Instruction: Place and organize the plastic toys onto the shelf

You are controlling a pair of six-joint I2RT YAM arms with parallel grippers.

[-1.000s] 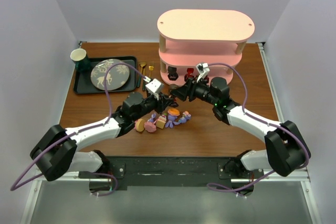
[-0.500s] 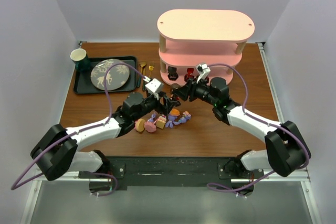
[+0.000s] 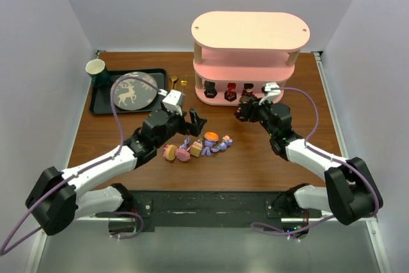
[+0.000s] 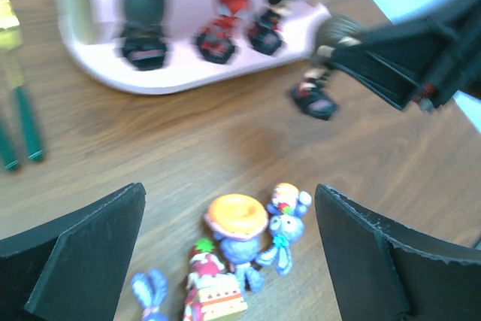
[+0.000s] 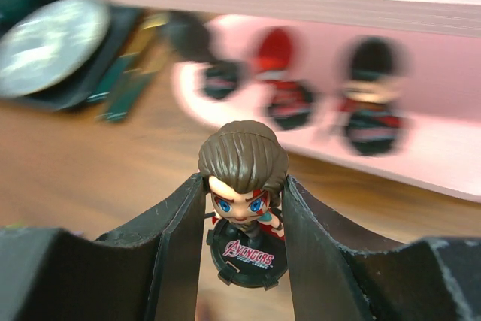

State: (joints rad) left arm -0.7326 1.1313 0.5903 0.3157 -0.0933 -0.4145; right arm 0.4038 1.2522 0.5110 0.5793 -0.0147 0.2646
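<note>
My right gripper (image 3: 245, 110) (image 5: 244, 186) is shut on a brown-haired dark figurine (image 5: 243, 162) (image 4: 314, 96) with a black round base, held upright just in front of the pink shelf (image 3: 249, 33). Three dark figurines (image 3: 229, 92) (image 4: 220, 26) stand on the shelf's bottom tier (image 4: 188, 77). My left gripper (image 3: 193, 121) (image 4: 229, 201) is open and holds nothing. It hangs above the loose toys: purple-blue bunnies (image 3: 212, 140) (image 4: 242, 234), one with an orange hat, and small pink ones (image 3: 176, 153).
A gold spoon and a gold fork lie left of the shelf. A black tray (image 3: 101, 105) at the back left carries a deer-pattern plate (image 3: 133, 91) and a green cup (image 3: 96, 69). Grey walls stand on three sides.
The two grippers were together over the toys. My left gripper opened and drew back left; my right gripper carried the dark figurine to the right, toward the shelf front.
</note>
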